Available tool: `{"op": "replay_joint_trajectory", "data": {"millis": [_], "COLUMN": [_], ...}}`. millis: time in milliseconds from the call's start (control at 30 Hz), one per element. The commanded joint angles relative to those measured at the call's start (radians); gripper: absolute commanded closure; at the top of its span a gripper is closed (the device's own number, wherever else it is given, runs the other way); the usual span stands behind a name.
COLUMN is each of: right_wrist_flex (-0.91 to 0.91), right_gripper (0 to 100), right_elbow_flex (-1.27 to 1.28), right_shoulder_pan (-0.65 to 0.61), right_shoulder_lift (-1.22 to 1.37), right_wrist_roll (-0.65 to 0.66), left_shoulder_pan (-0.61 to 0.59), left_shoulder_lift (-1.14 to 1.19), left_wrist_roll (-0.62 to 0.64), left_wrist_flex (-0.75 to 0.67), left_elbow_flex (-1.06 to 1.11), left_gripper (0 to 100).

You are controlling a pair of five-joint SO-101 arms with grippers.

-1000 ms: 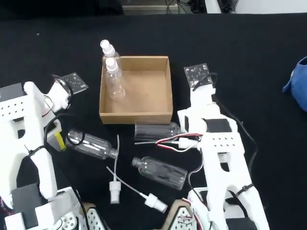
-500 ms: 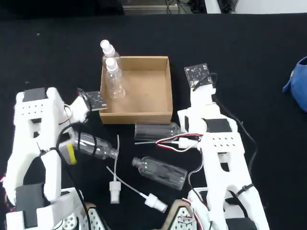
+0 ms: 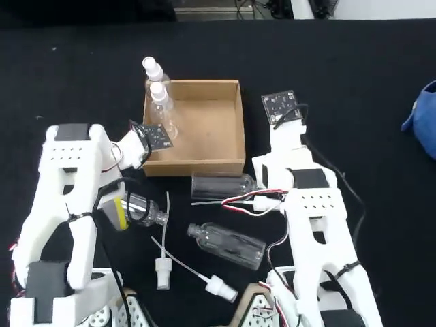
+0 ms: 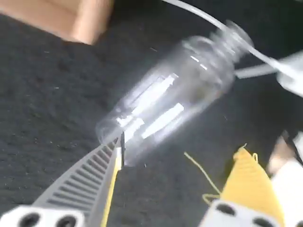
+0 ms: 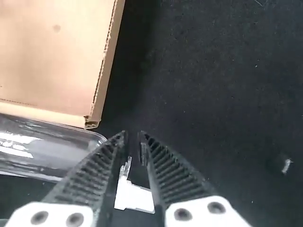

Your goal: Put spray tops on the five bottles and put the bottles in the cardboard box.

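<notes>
1. The left gripper [image 4: 182,153] fingers [image 4: 90,189] are wide apart, with 1 tip at the base of a lying uncapped bottle [image 4: 175,94], left of centre in the high view.
2. The right gripper [image 5: 131,139] fingers are almost together and hold nothing, beside another bare bottle [image 5: 42,146] just below the cardboard box [image 3: 193,165].
3. A loose bottle [image 3: 228,244] and 2 spray tops [image 3: 163,269] lie at lower centre. 2 capped bottles [image 3: 162,112] stand at the box's upper-left corner.
4. Open black table [image 3: 354,88] fills the upper right.

No text can be read — no labels, numbers or signs.
</notes>
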Motion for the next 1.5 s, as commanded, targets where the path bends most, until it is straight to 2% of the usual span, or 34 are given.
{"op": "replay_joint_trajectory", "data": {"millis": [0, 267, 500, 700, 833, 1133, 1333, 1467], "right_wrist_flex": [-0.026, -0.026, -0.026, -0.025, -0.025, -0.026, -0.026, -0.026], "right_gripper": [98.3, 98.3, 98.3, 98.3, 98.3, 98.3, 98.3, 98.3], "right_elbow_flex": [-0.002, -0.002, -0.002, -0.002, -0.002, -0.002, -0.002, -0.002], "right_shoulder_pan": [0.018, 0.018, 0.020, 0.020, 0.020, 0.020, 0.020, 0.020], "right_shoulder_lift": [-0.024, -0.022, -0.022, -0.022, -0.022, -0.022, -0.022, -0.022], "right_wrist_roll": [0.000, 0.000, 0.000, 0.000, 0.000, 0.000, 0.000, 0.000], "left_shoulder_pan": [0.018, 0.056, 0.048, 0.053, 0.047, 0.044, 0.044, 0.047], "left_shoulder_lift": [-0.074, -0.143, -0.143, -0.143, -0.143, -0.157, -0.157, -0.157], "left_wrist_roll": [0.037, 0.031, -0.107, -0.120, -0.120, -0.120, -0.120, -0.120], "left_wrist_flex": [-0.172, -0.222, -0.226, -0.407, -0.471, -0.465, -0.342, -0.333], "left_elbow_flex": [0.096, 0.142, 0.189, 0.282, 0.348, 0.407, 0.367, 0.364], "left_gripper": [77, 77, 77, 77, 77, 78, 78, 78]}}
